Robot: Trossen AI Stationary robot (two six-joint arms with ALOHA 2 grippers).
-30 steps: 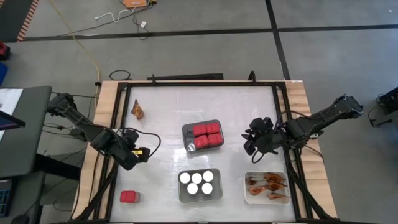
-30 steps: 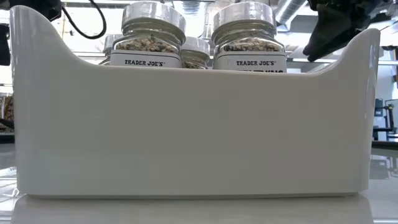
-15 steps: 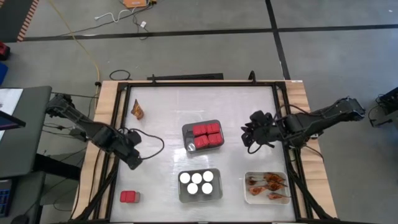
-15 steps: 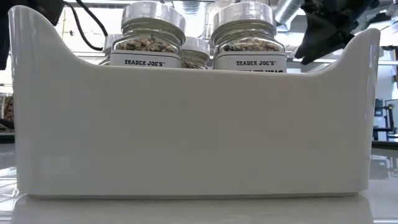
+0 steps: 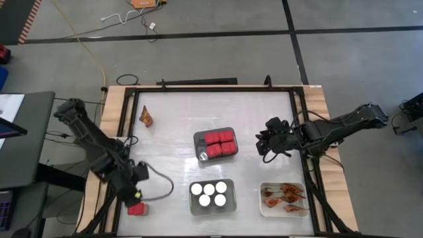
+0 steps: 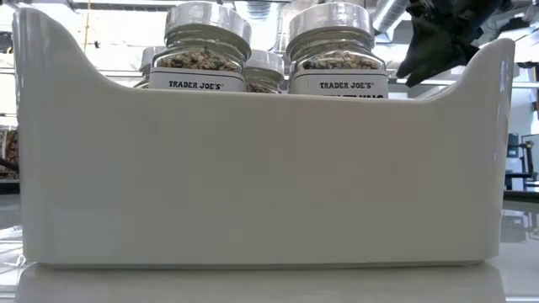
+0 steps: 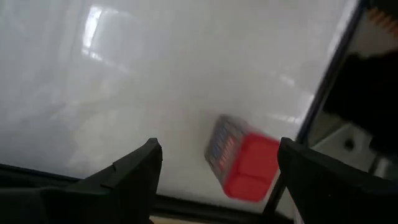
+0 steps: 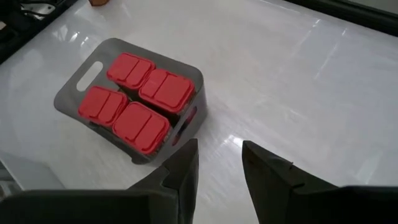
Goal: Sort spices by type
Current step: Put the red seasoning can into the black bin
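The left arm has swung toward the near left corner of the table (image 5: 178, 112), so the left pincer (image 5: 135, 192) now hangs just above a lone red spice box (image 5: 137, 209), its fingers spread wide with the box lying between them and apparently untouched. The right pincer (image 5: 269, 142), narrowly parted and empty, hovers beside the grey tray (image 5: 199, 140) holding four red boxes (image 5: 221, 144). A second tray (image 5: 212, 210) holds five white-lidded jars (image 5: 208, 194); a white tray (image 5: 264, 210) holds orange-brown packets (image 5: 284, 197). One packet (image 5: 147, 117) lies far left.
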